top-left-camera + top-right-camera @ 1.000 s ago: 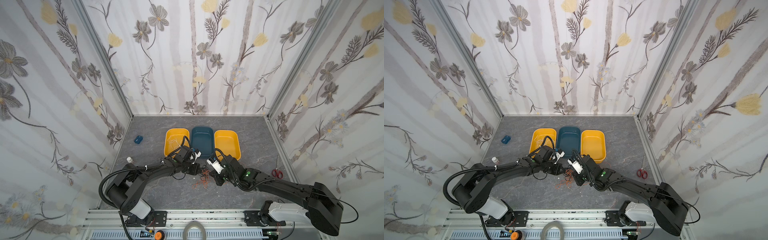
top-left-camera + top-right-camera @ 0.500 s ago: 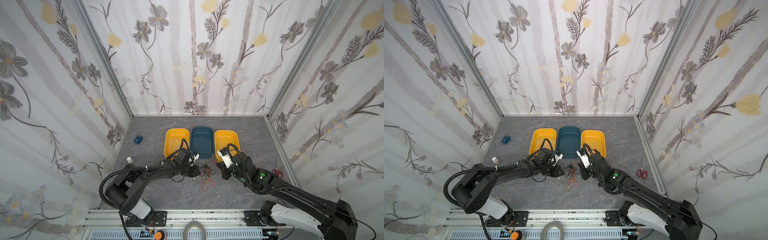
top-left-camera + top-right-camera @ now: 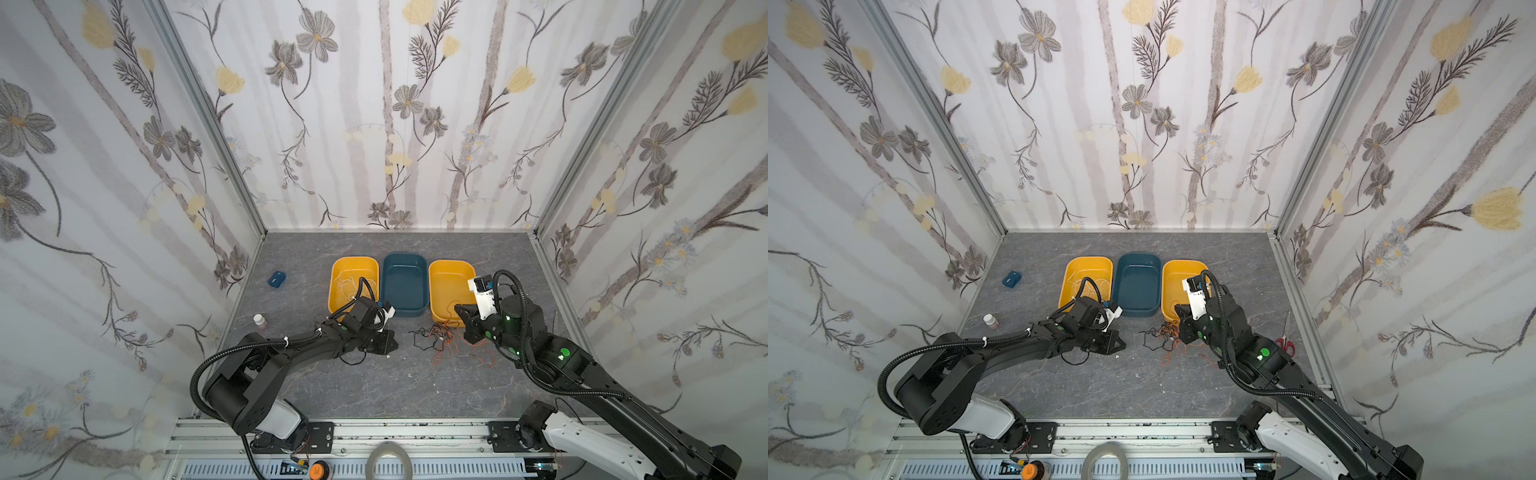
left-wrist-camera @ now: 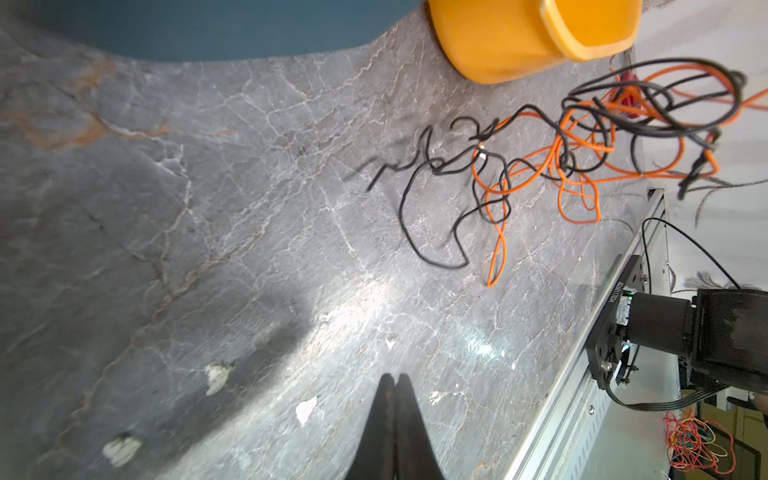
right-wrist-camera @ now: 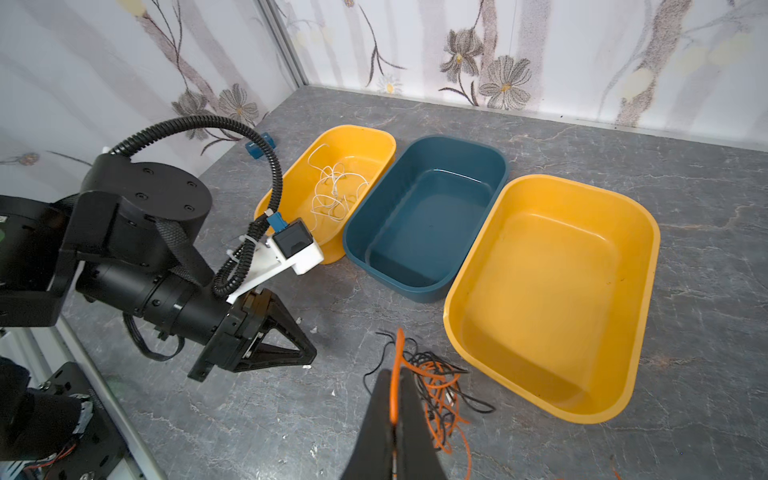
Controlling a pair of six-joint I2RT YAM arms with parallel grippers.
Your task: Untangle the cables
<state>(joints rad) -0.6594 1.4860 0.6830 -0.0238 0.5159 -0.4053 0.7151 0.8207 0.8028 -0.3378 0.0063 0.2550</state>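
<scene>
**Tangle hauled right, one orange strand pinched**

Since a second ago the right arm [image 3: 536,332] has swung back from the middle toward its own side. The orange-and-black tangle [image 3: 436,338] has gone with it. The left arm [image 3: 299,349] has hardly shifted.

The tangle now lies on the grey table [image 3: 374,386], just in front of the right yellow bin [image 3: 451,286] and apart from the left gripper [image 4: 392,379]. That bin stands in a close row with the blue bin [image 3: 405,286] and the left yellow bin [image 3: 353,259]. A white cable [image 5: 332,195] lies loose in the left yellow bin.

The right gripper [image 5: 395,376] is clamped tight on an orange strand [image 5: 400,349], which rises out of the tangle and runs between its fingers. The left gripper has its fingers pressed together with nothing between them, low over bare table.

Red-handled scissors [image 3: 1284,344] lie near the right wall. A small bottle [image 3: 259,321] and a blue block [image 3: 277,279] sit near the left wall.
</scene>
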